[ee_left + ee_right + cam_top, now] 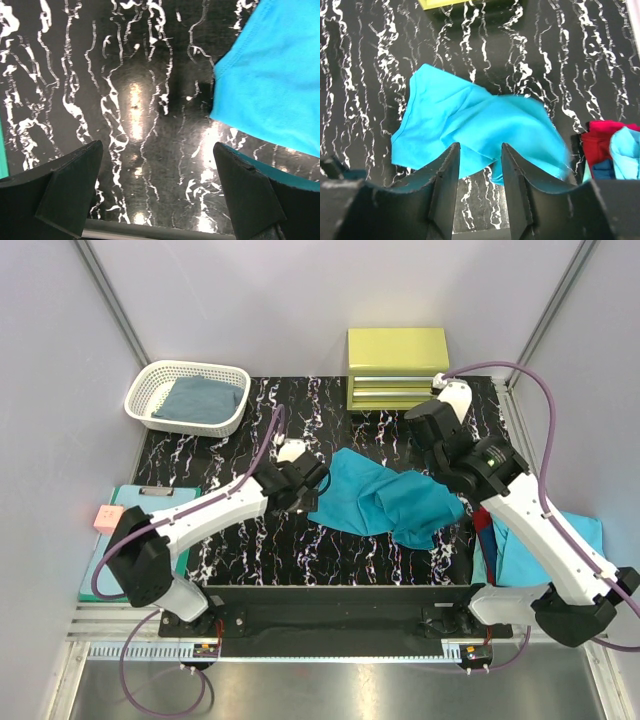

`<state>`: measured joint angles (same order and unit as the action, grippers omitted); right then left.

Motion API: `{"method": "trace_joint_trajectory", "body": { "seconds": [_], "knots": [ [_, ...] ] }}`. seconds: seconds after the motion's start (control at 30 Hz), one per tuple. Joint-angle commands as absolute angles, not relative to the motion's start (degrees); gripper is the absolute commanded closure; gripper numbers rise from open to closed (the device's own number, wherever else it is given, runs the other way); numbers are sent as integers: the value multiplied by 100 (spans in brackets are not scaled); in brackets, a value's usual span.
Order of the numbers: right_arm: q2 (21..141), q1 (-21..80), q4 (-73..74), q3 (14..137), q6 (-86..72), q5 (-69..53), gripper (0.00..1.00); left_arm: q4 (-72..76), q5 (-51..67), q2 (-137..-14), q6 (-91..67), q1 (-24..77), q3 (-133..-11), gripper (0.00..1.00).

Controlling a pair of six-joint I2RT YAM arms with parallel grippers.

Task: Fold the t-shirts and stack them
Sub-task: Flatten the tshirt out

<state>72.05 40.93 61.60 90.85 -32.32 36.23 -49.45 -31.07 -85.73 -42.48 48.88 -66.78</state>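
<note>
The teal shirt [385,502] lies crumpled and half doubled over in the middle of the table [250,550], so the step in hand looks like spreading it flat before any fold. The left claw [156,165] hangs low with its jaws wide apart and empty. The shirt's near edge is just off its right finger, with bare table below and to its left. The right claw [480,150] hovers above the shirt, jaws part open with nothing between them and the cloth well beneath.

Each claw probably needs a corner or hem next, pulling apart to open the cloth out. The left claw has free room leftward. The right claw has less, with the drawer box [397,368] ahead of it and the pile of shirts [602,145] close on its right.
</note>
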Motion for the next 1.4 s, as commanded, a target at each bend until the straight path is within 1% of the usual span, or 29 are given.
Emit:
{"method": "trace_joint_trajectory", "body": {
  "seconds": [0.0,0.1,0.23,0.37,0.53,0.73,0.83,0.97,1.07,1.1,1.2,1.23,1.33,1.37],
  "knots": [
    [7128,4078,5959,8860,-3129,3279,54,-4693,-2927,-8710,-4166,4860,-7066,1],
    [6971,4078,5915,8342,-3304,3094,56,-4685,-2944,-8701,-4149,4860,-7084,1],
    [6715,4078,5669,7439,-3568,2787,64,-4650,-3006,-8675,-4061,4852,-7075,1],
    [6723,4078,5327,6813,-3779,2427,67,-4605,-2918,-8885,-3999,4816,-7145,1],
    [7013,4078,5150,6399,-3806,2101,68,-4448,-2611,-9421,-3867,4641,-7409,1],
    [7137,4122,5168,6267,-3902,1837,69,-4342,-2312,-10080,-3683,4579,-7927,1],
    [7111,4253,5273,6100,-4077,1872,69,-4272,-2198,-10300,-3656,4579,-7980,3],
    [6874,4307,5265,5863,-4245,1881,69,-4192,-2118,-10503,-3612,4579,-7945,8],
    [6803,4324,5282,5827,-4263,1951,69,-4175,-2118,-10678,-3569,4579,-7954,14],
    [6794,4324,5291,5845,-4263,1977,69,-4184,-2118,-10722,-3551,4579,-7963,21],
    [6785,4324,5309,5941,-4175,2030,68,-4175,-2101,-10837,-3542,4570,-7989,37],
    [6794,4324,5326,5968,-4140,2048,68,-4175,-2101,-10846,-3542,4562,-7998,46],
    [6846,4324,5326,6020,-4096,2065,68,-4175,-2074,-10925,-3533,4570,-8016,57],
    [6864,4324,5326,6029,-4087,2065,68,-4166,-2074,-10968,-3525,4562,-8016,57]
  ]
}}
